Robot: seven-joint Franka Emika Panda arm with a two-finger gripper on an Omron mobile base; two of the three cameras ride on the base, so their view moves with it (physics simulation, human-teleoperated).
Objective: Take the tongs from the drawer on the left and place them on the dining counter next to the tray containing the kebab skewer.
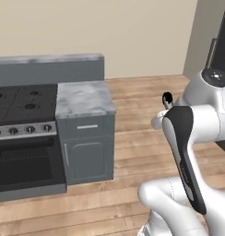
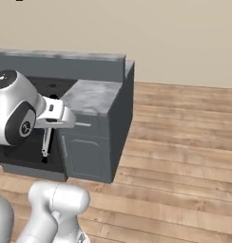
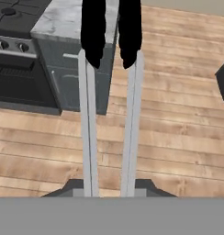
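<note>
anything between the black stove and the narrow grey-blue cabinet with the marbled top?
Nothing. In the left base view the black stove butts straight against the narrow grey-blue cabinet under its marbled top; no gap or object sits between them.

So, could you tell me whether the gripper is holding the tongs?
Yes, the hand view shows the tongs rising from between the gripper fingertips.

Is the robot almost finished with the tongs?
About halfway, by the look of it. The tongs are already out of the drawer, and the tool is shut on them, with the dark tips pointing at the stove cabinet. Left: reaching the dining counter and laying them beside the tray.
</note>
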